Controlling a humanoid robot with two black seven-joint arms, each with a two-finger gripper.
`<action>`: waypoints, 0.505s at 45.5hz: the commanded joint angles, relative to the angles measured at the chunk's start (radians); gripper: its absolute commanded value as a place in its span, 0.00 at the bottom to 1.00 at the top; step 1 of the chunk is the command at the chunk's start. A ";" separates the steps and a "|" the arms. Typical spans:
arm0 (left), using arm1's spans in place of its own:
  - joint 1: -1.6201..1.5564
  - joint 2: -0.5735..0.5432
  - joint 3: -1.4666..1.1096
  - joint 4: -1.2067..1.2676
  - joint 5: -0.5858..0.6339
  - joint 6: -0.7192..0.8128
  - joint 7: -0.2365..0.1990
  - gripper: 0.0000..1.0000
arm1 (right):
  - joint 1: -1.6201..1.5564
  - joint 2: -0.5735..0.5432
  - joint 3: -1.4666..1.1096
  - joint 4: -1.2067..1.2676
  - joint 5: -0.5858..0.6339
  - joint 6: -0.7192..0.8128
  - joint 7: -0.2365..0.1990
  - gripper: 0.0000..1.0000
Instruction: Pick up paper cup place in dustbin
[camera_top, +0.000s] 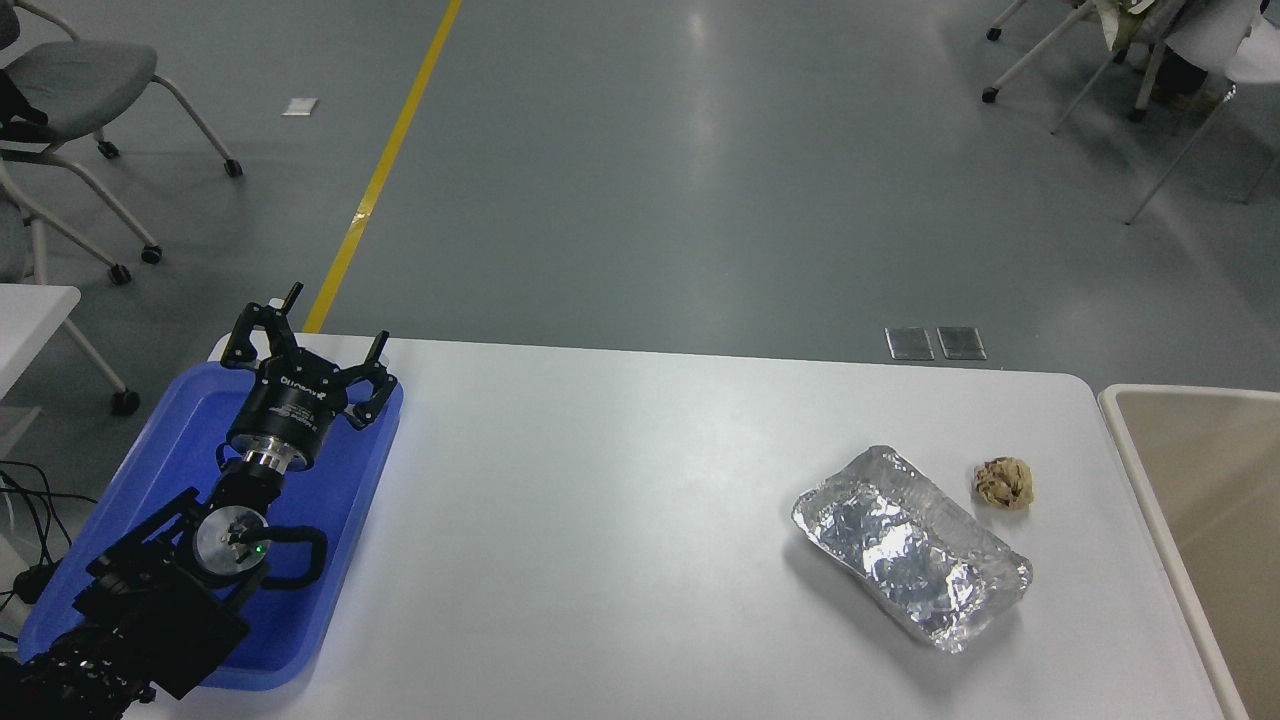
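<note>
**Cup out of sight, one arm parked over the tray**

Grey workshop floor fills the upper half of the head view, crossed by a yellow line (385, 165), with wheeled chairs (75, 85) at the far left and more chair legs at the top right corner. Below it lies the white table (620, 520), its far edge running across the middle of the picture.

At the right edge, just beside the table's end, stands the dustbin (1150, 470); only its thick cream rim and part of a smooth beige inner wall show, and what lies deeper inside cannot be seen. Neither the paper cup nor the right arm appears anywhere in the view, so the cup's place relative to any jaws cannot be told.

On the table's left end sits a flat blue tray (340, 560). The left arm comes in from the lower left corner and lies above that tray, and the left gripper (300, 345) points away toward the table's far edge with its fingers spread wide and nothing between them.

Toward the right end, well apart from the tray, lies a crumpled silver foil tray (910, 560), set at a slant. Near its far right corner, between it and the dustbin, rests a small brownish paper ball (1003, 482).
</note>
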 joint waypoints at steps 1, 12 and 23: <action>0.000 0.000 0.000 0.000 0.000 0.000 0.000 1.00 | -0.191 0.115 0.171 -0.166 0.037 -0.072 0.000 0.00; 0.000 0.000 0.000 0.000 0.000 0.000 0.000 1.00 | -0.294 0.186 0.281 -0.195 0.037 -0.132 0.000 0.00; 0.000 0.000 0.000 0.000 0.000 0.000 0.000 1.00 | -0.365 0.235 0.327 -0.195 0.037 -0.172 0.005 0.00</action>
